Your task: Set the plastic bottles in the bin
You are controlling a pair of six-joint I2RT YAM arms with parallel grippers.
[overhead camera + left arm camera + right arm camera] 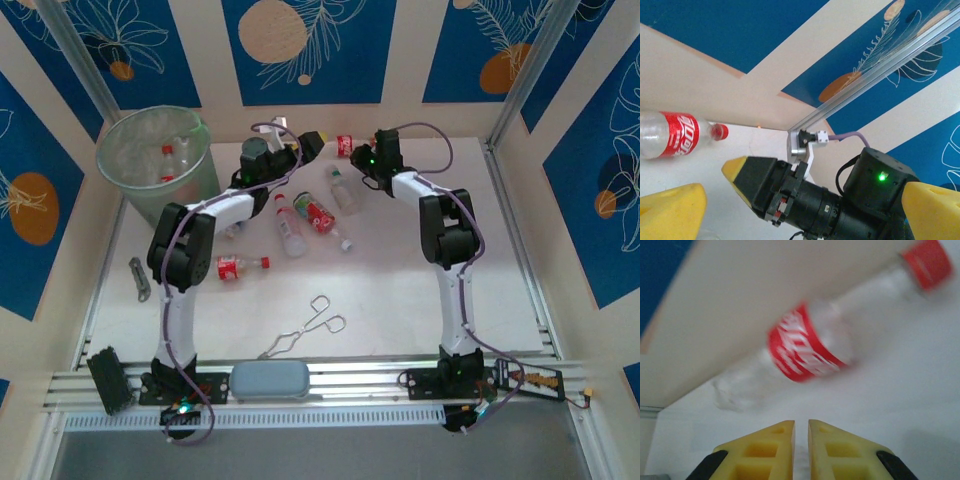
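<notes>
A red-labelled plastic bottle [345,146] lies by the back wall between my two grippers. In the right wrist view this bottle [810,350] lies just ahead of my right gripper [801,426], which is slightly open with nothing between its fingers. My left gripper [312,143] is wide open and empty; its yellow fingers [670,210] frame the right gripper [737,170] and the same bottle [670,135]. More bottles lie mid-table: a clear one [343,188], a red-labelled one [320,215], another [290,225] and one [240,266] beside the left arm. The bin [155,150] stands at the back left with bottles inside.
Metal tongs [305,335] lie near the front middle. A grey-blue pad [270,380] sits on the front rail, with a black block [105,380] at its left. A small metal tool [140,278] lies at the left edge. Walls enclose the back and sides.
</notes>
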